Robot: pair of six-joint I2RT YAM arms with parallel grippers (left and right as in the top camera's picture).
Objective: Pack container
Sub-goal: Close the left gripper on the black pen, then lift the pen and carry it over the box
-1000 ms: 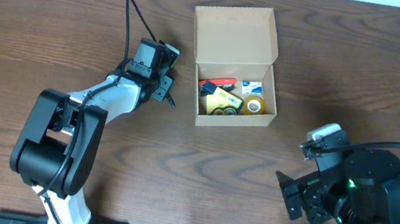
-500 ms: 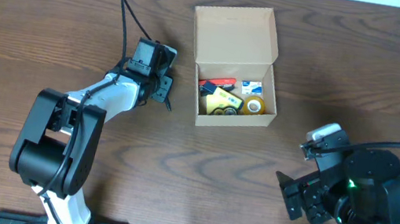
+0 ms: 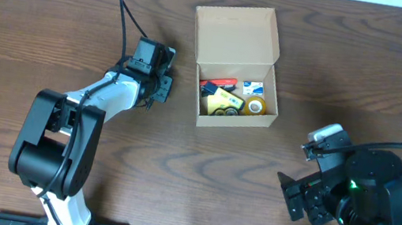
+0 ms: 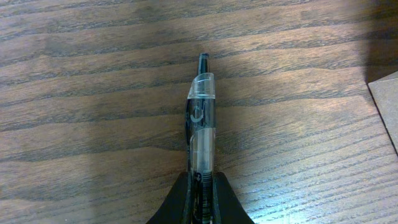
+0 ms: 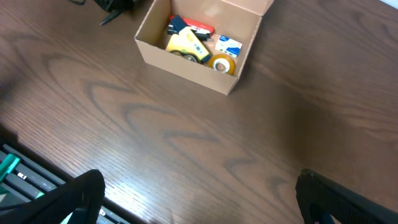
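1 small tan box (image 3: 235,36) sits on the far side of the brown table (image 3: 370,50), near the middle. Its long side runs left to right, turned just a little. Its open top faces up, and the flap lid stands open on the far side.

Many small things lie packed inside: a yellow thing (image 3: 223,97), a red thing (image 3: 225,81), a blue and white packet (image 3: 252,88) and a roll of tape (image 3: 255,105). Some dark bits lie under the yellow thing, but I cannot tell what they are.

Just left of the box, not touching it, is the left gripper (image 3: 158,86). It is clamped on a clear pen (image 4: 200,124) with black ink. In the left wrist view the pen sticks straight out from the 2 black fingers (image 4: 177,202), with its dark tip away from them. The back of the pen is hidden between the fingers. A tan corner is cut off at the right edge of that view.

Well apart, at the near right, is the right gripper (image 5: 199,177). Its 2 fingers are spread wide with nothing between them. Both fingers are cut off by the edge of the right wrist view.
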